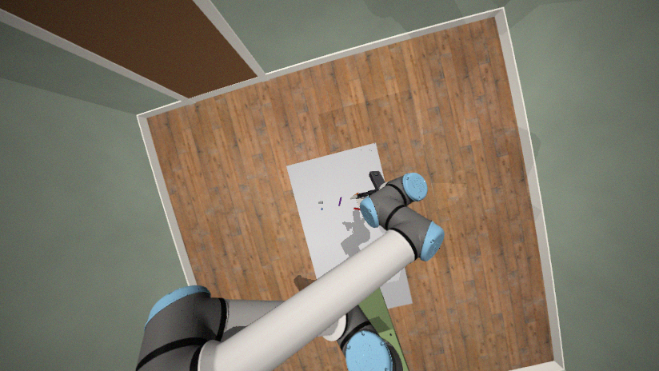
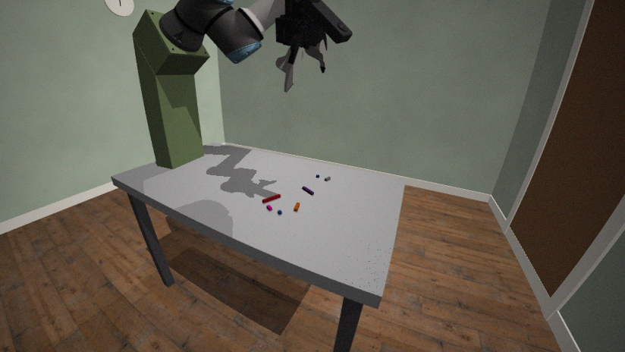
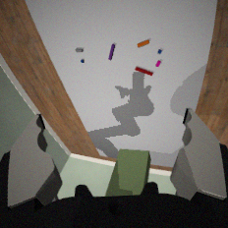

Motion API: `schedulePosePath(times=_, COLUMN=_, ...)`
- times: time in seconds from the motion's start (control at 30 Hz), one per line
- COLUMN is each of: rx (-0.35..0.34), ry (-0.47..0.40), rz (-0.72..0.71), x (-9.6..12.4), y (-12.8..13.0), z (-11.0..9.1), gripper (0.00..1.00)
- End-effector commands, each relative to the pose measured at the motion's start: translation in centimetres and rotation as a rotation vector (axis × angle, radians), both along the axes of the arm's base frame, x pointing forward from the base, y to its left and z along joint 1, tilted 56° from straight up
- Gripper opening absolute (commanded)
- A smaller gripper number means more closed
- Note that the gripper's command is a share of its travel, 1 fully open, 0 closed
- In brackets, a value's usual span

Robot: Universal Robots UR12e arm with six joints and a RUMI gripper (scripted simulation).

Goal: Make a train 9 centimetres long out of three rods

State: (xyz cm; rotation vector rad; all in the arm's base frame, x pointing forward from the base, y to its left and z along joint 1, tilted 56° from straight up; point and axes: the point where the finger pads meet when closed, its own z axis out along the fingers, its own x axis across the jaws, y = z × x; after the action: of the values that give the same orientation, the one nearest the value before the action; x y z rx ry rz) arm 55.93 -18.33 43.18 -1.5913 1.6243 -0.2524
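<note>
My gripper (image 2: 304,80) (image 3: 113,112) is open and empty, high above the table. A red rod (image 2: 271,198) (image 3: 143,71) lies near a magenta rod (image 2: 269,208) (image 3: 158,63) and a blue rod (image 2: 280,212) (image 3: 159,51). An orange rod (image 2: 296,206) (image 3: 143,43) lies beyond them. A purple rod (image 1: 340,201) (image 2: 307,190) (image 3: 112,51) lies mid-table. A grey rod (image 1: 320,202) (image 2: 327,178) (image 3: 80,50) and a second blue rod (image 1: 321,209) (image 2: 318,176) (image 3: 83,61) lie close together. All the rods lie apart. In the top view the arm hides some rods.
The rods lie on a light grey table (image 1: 304,177) (image 2: 350,205). The green robot stand (image 2: 179,117) (image 3: 133,167) rises at one end of it. The arm's shadow falls across the table beside the red rod.
</note>
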Motion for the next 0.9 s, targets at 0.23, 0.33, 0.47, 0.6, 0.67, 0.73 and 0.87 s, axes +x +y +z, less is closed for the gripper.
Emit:
schedulePosePath(times=0.23, rx=-0.009, ry=-0.004, rz=0.009, x=0.1, y=0.0, z=-0.2, gripper=1.00)
schedulePosePath(times=0.33, rx=-0.019, ry=-0.008, rz=0.019, x=0.2, y=0.0, z=-0.4, gripper=1.00)
schedulePosePath(times=0.47, rx=-0.036, ry=-0.016, rz=0.034, x=0.3, y=-0.1, z=-0.7, gripper=1.00)
schedulePosePath(times=0.6, rx=-0.061, ry=-0.027, rz=0.054, x=0.5, y=-0.3, z=-0.9, gripper=1.00)
schedulePosePath(times=0.67, rx=-0.082, ry=-0.037, rz=0.071, x=0.7, y=-0.4, z=-1.2, gripper=1.00)
schedulePosePath(times=0.73, rx=-0.108, ry=-0.048, rz=0.092, x=0.8, y=-0.5, z=-1.4, gripper=1.00)
schedulePosePath(times=0.87, rx=-0.169, ry=-0.076, rz=0.143, x=1.3, y=-0.9, z=-2.1, gripper=1.00)
